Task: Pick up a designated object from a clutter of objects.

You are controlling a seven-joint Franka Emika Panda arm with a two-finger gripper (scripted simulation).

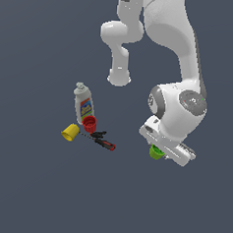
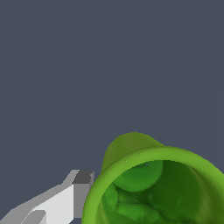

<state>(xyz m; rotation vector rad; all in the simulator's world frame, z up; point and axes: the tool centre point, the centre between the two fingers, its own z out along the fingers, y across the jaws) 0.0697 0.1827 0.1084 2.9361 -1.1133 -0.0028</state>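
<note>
The designated object, a lime-green cup [image 1: 156,152], shows just under the white hand in the exterior view. It lies well off to the exterior view's right of the clutter of objects. In the wrist view the green cup [image 2: 157,183] sits at the lower right, mouth toward the camera. One of the fingers [image 2: 82,189] presses against its outer wall. The other finger is hidden behind the cup. My gripper [image 1: 160,150] is shut on the green cup across its width.
At the exterior view's left stand a white labelled bottle [image 1: 83,104], a red cup [image 1: 89,123] and a yellow cup [image 1: 70,132] on its side. A red-and-black screwdriver [image 1: 103,141] lies beside them. The arm's base [image 1: 119,77] stands behind.
</note>
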